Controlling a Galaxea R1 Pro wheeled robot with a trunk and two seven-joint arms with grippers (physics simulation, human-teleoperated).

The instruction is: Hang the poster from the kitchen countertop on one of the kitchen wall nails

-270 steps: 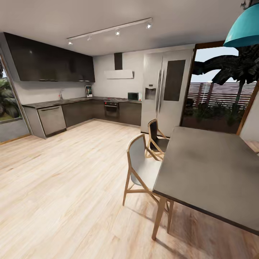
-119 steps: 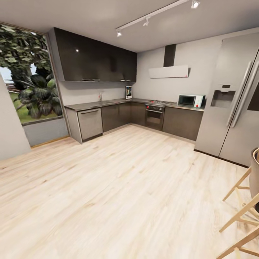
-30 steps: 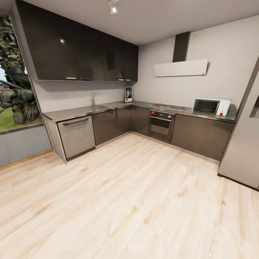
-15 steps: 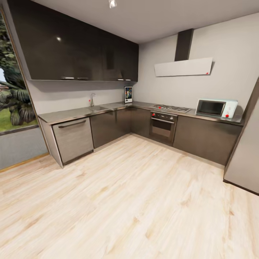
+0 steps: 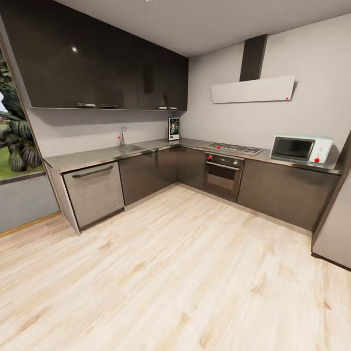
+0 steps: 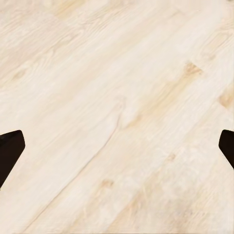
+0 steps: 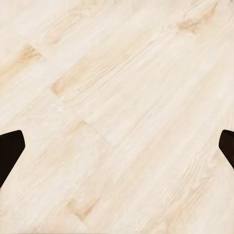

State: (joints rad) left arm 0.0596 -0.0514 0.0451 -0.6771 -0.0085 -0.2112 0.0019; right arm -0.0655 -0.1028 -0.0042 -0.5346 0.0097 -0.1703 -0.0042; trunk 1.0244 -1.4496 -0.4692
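Upper centre of the head view: the poster (image 5: 174, 129) stood upright in the tabletop (image 5: 97, 157) corner, propped against the wall, presumably for a frontal grab. Wall nails were too small to spot. Left claw (image 6: 117, 146) and right claw (image 7: 117, 146) hung spread over bare floor (image 5: 170, 273), only dark tips visible, holding nothing.

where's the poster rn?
Head view: the poster stands upright in the far inner corner of the kitchen countertop, against the wall, between the sink tap and the gas hob.
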